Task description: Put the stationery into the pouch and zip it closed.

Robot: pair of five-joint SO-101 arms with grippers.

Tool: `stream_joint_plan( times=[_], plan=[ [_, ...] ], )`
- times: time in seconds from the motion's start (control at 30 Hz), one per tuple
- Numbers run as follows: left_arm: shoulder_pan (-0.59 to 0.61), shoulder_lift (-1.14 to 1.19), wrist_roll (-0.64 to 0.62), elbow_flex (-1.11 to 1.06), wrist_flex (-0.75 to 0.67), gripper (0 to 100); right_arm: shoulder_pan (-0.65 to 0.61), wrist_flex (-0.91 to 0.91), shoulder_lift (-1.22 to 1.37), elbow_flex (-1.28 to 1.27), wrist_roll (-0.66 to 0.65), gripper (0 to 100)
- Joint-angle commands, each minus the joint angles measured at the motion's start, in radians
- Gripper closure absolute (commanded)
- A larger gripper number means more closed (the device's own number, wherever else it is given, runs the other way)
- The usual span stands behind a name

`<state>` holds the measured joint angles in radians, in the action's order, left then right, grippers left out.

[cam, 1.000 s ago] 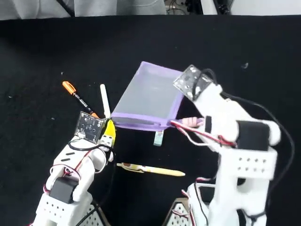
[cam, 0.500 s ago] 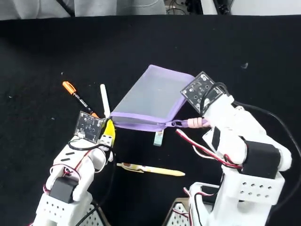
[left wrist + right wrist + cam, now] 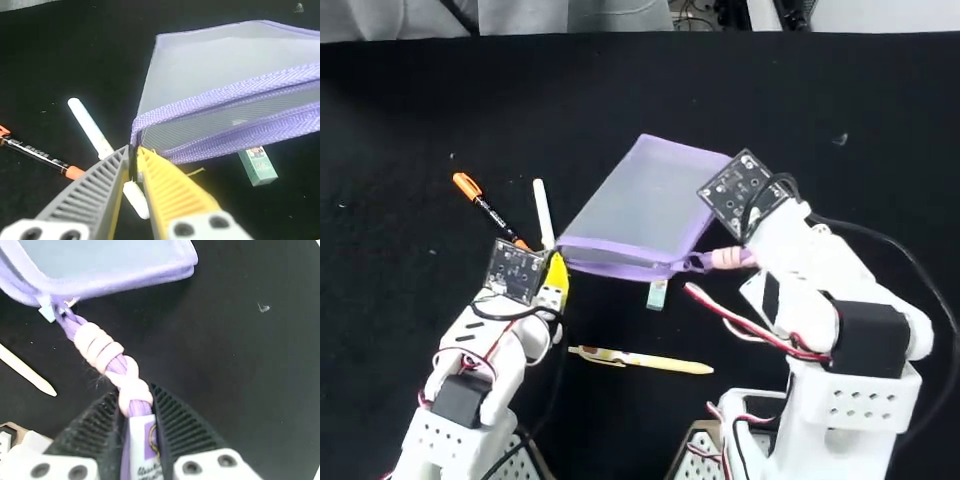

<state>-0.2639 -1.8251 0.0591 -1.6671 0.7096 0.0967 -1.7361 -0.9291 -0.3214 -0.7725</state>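
seeing the left gripper (image 3: 134, 153) pinched shut on the corner of the purple pouch (image 3: 227, 70), grey and yellow fingers together with the fabric edge between them. the right gripper (image 3: 134, 391) is clamped on the braided pull cord (image 3: 102, 351), pink and purple, which runs taut to the zip slider (image 3: 50, 313) at the pouch's opposite corner. from the high view the pouch (image 3: 642, 208) is held up off the black table (image 3: 840, 90) between the two arms, zip edge facing them. i can't tell how far the zip is closed. all the stationery sits outside the pouch: the orange marker (image 3: 483, 206) and the white pen (image 3: 542, 213) lie beside the left gripper, off the pouch's left edge, the white pen close to the held corner. the small green eraser (image 3: 657, 293) lies just beside the zip edge, near the zip slider. the cream pen (image 3: 642, 360) lies well apart from the pouch, closer to the arm bases.
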Motion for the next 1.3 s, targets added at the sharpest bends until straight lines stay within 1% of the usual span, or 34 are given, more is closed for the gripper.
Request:
stream_joint_plan(
  times=[0.0, 0.17, 0.23, 0.33, 0.4, 0.5, 0.63, 0.7, 0.9, 1.17, 1.27],
  plan=[
    [-0.025, 0.000, -0.005, 0.002, -0.015, 97, -0.055, -0.014, -0.013, 0.059, 0.037, 98.8],
    [-0.025, 0.000, -0.009, 0.001, -0.015, 96, -0.071, -0.015, -0.013, 0.058, 0.043, 98.8],
    [-0.027, 0.000, -0.009, 0.001, -0.015, 91, -0.069, -0.015, -0.013, 0.056, 0.041, 98.8],
    [-0.027, 0.002, -0.018, -0.007, -0.015, 81, -0.072, -0.014, -0.013, 0.056, 0.041, 98.8],
    [-0.027, 0.002, -0.066, -0.016, -0.020, 78, -0.072, -0.014, -0.013, 0.054, 0.041, 98.8],
    [-0.028, 0.002, -0.104, -0.019, -0.025, 77, -0.072, -0.014, -0.015, 0.054, 0.041, 98.8],
    [-0.081, 0.002, -0.103, -0.024, -0.026, 76, -0.074, -0.012, -0.015, 0.054, 0.040, 98.8],
    [-0.096, 0.003, -0.101, -0.031, -0.052, 76, -0.074, -0.011, -0.015, 0.054, 0.037, 98.8],
    [-0.064, 0.005, -0.107, -0.031, -0.087, 76, -0.068, -0.012, -0.016, 0.059, 0.035, 98.8],
    [-0.062, 0.006, -0.100, -0.033, -0.089, 76, -0.068, -0.011, -0.016, 0.076, 0.041, 98.8],
    [-0.036, 0.006, -0.100, -0.033, -0.100, 76, -0.066, -0.018, -0.018, 0.104, 0.043, 98.8]
  ],
)
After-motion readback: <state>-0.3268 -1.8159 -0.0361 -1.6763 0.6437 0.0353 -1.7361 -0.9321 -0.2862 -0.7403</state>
